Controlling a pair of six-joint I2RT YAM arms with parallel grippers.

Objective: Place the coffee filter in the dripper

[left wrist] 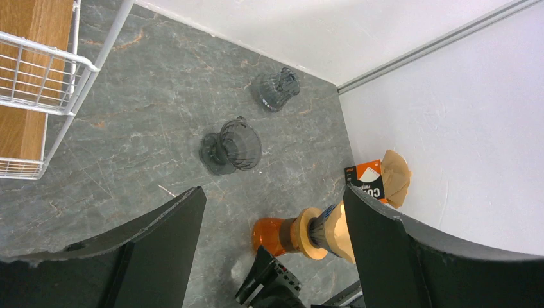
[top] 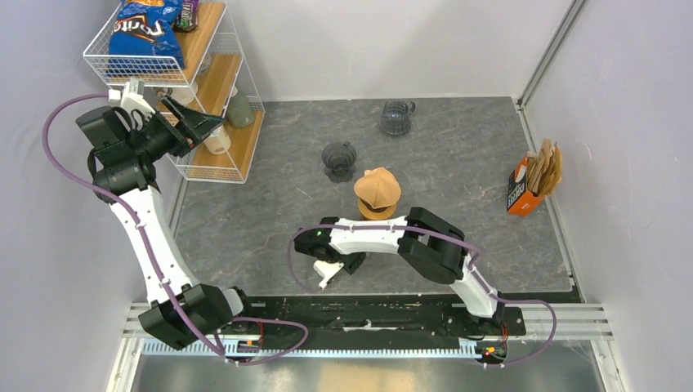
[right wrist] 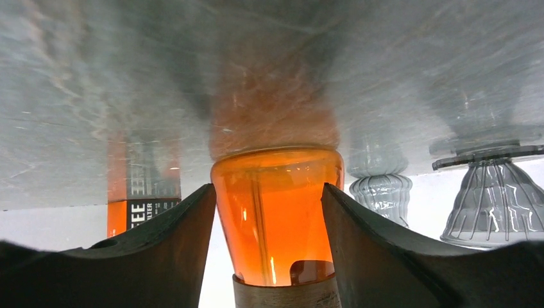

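Evidently the task is near its end. The brown paper coffee filter (top: 377, 186) already sits on top of the orange glass carafe with the wooden collar (top: 375, 211). Its cone appears to be set into a dark dripper (left wrist: 319, 228) above the collar (only a sliver of that shows, so how deep the paper sits cannot be told).

The right gripper (right wrist: 266, 190) is low over the grey stone table (top: 458, 163), its fingers part open around the carafe, holding it. The carafe's bulb is in its grasp, framed by the two fingers in the wrist view. In the overhead view the arm hides them. The filter is thus ahead of and above this gripper.

The left gripper (left wrist: 274, 192) is held high beside the white wire shelf (top: 211, 175), spread wide and empty, with the carafe well below and ahead of it.

Judged from this, the step in hand is moving the carafe with the right gripper. If the paper stands proud, the next move calls for a light press from above. Otherwise it calls for a clean release of the carafe, since so tall a vessel between the fingers could tip at a nudge. One grey ribbed glass dripper (top: 339, 159) stands beyond the carafe, farther from the right gripper, with no paper in it.
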